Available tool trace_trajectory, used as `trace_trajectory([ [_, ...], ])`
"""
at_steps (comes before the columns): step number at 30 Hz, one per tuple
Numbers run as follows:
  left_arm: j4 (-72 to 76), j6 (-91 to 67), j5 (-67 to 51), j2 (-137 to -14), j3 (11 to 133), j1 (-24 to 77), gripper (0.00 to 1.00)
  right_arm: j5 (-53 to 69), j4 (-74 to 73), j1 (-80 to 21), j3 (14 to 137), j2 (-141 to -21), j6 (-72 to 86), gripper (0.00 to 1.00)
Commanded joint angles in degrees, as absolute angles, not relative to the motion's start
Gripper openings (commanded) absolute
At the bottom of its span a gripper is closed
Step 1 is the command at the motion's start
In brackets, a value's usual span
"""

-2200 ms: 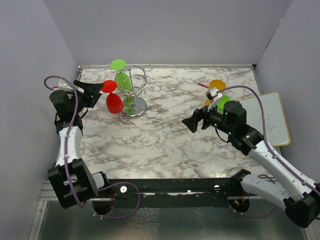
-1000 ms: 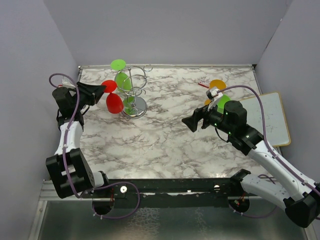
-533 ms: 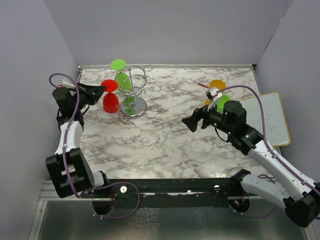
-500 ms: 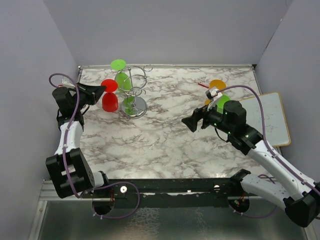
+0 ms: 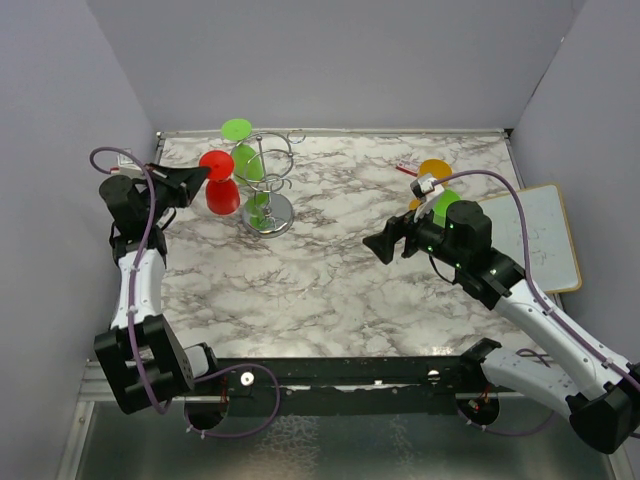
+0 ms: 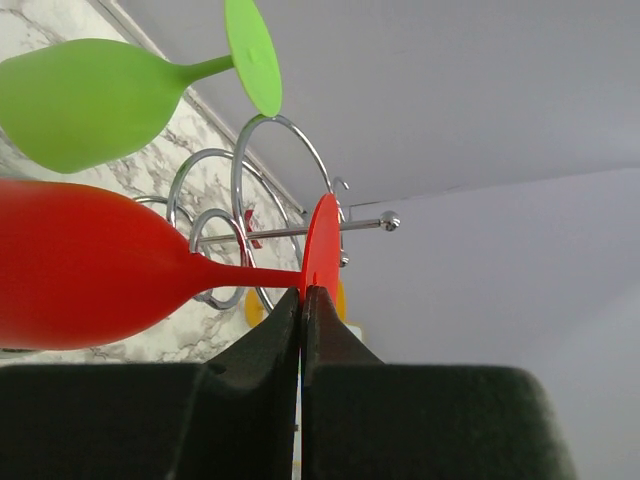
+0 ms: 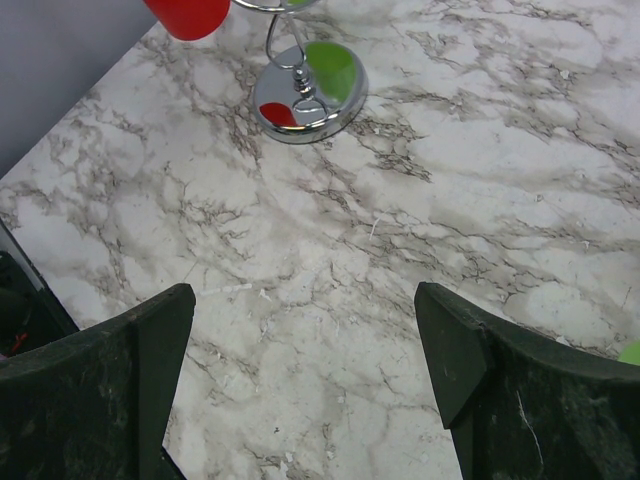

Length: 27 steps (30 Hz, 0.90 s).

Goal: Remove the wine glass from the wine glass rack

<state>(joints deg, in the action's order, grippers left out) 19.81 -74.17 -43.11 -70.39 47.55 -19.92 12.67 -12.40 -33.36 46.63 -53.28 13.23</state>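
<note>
A red wine glass point(image 5: 222, 196) hangs bowl-down just left of the chrome wine glass rack point(image 5: 268, 185). My left gripper point(image 5: 200, 177) is shut on the rim of its round foot point(image 6: 321, 243). The red bowl point(image 6: 80, 265) fills the left of the left wrist view, in front of the rack's wire loops point(image 6: 262, 170). Whether the foot still rests on a rack arm I cannot tell. A green wine glass point(image 5: 244, 160) hangs on the rack point(image 6: 90, 100). My right gripper point(image 5: 380, 244) hovers open over the table's middle point(image 7: 303, 295), nothing between its fingers.
The rack's round base point(image 7: 310, 95) stands on the marble table at the back left. An orange glass point(image 5: 435, 168) and a green one point(image 5: 446, 203) sit behind the right arm. A white board point(image 5: 548, 235) lies at the right edge. Grey walls enclose the table.
My left gripper has shut on the red glass's foot. The red glass has shifted slightly back and to the left, away from the rack. The right arm has not moved.
</note>
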Motion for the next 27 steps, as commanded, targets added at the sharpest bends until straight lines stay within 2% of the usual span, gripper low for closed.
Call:
trace_trajectory([
  [1, 20.38, -75.95, -42.49, -66.47, 47.21, -21.01, 0.00, 11.01, -12.37, -33.40, 48.02, -52.39, 13.15, 0.92],
  [4, 17.57, -76.09, -41.87, -64.44, 47.16, -22.35, 0.00, 10.83, -12.61, -33.40, 48.36, -51.89, 13.05, 0.94],
  [12, -1.39, -69.22, -34.86, -59.11, 51.95, -23.20, 0.00, 10.57, -14.38, -33.40, 49.94, -51.72, 12.66, 0.98],
  [18, 1.43, -71.44, -39.00, -60.99, 50.38, -23.20, 0.00, 10.52, -14.93, -33.39, 50.14, -51.23, 12.86, 0.98],
  [27, -7.62, -62.97, -32.29, -57.15, 53.69, -23.20, 0.00, 9.10, -17.77, -33.38, 51.73, -49.73, 12.75, 1.00],
])
